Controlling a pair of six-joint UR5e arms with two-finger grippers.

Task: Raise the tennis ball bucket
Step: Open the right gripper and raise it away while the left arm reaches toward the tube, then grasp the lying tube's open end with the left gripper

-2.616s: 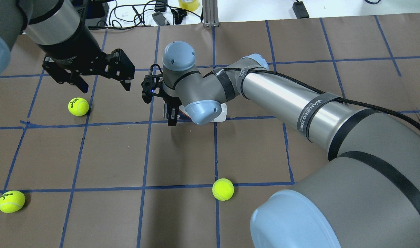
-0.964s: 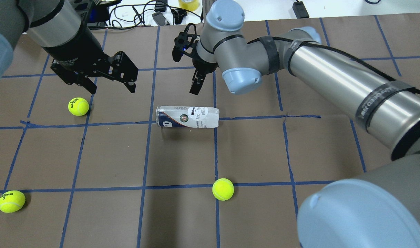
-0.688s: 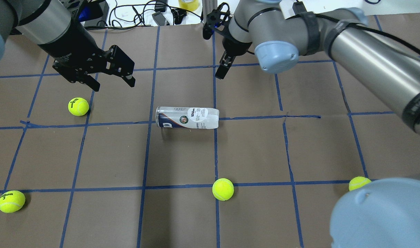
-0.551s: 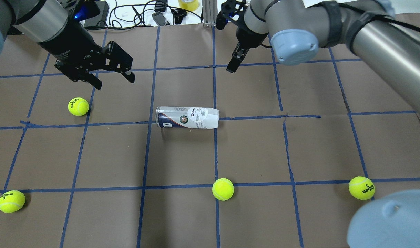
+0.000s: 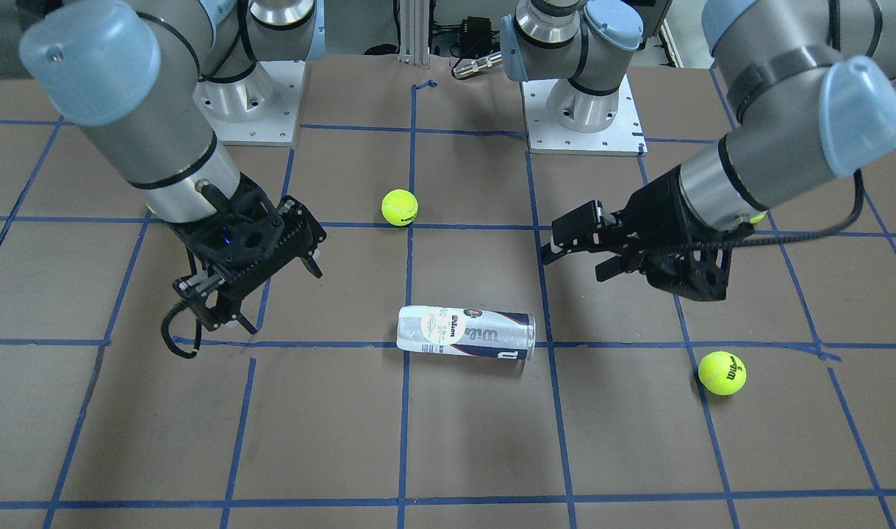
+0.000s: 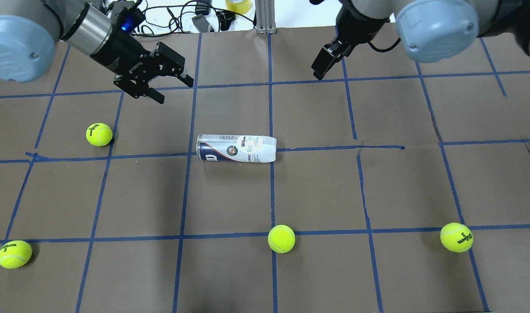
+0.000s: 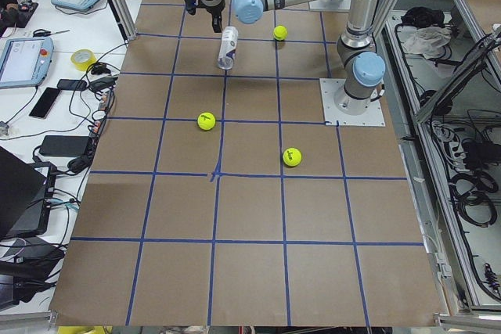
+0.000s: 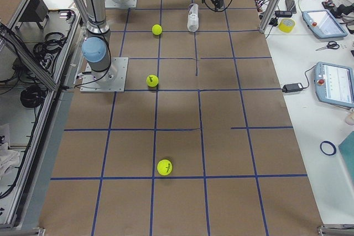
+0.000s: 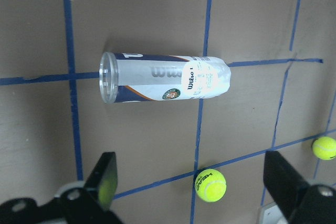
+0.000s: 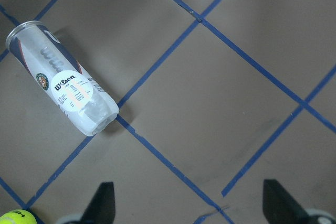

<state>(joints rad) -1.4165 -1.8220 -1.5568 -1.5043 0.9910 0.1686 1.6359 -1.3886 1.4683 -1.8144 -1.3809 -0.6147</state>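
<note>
- Above the tabletop [image 6: 230, 195], how do the two pincers stand?
- Left pincer [image 6: 173, 90] is spread wide, holding nothing. Right pincer [image 6: 322, 68] is wide too, also holding nothing.
- And the tennis ball bucket [image 6: 236, 148]?
- One only. It lies on its side across a blue tape line [image 6: 317, 148], between both pincers and nearer the robot, touching neither.
- Around it?
- Four tennis balls, all well apart from it: left ball [image 6: 99, 134], corner ball [image 6: 14, 254], middle ball [image 6: 281, 238], right ball [image 6: 456, 237].
</note>
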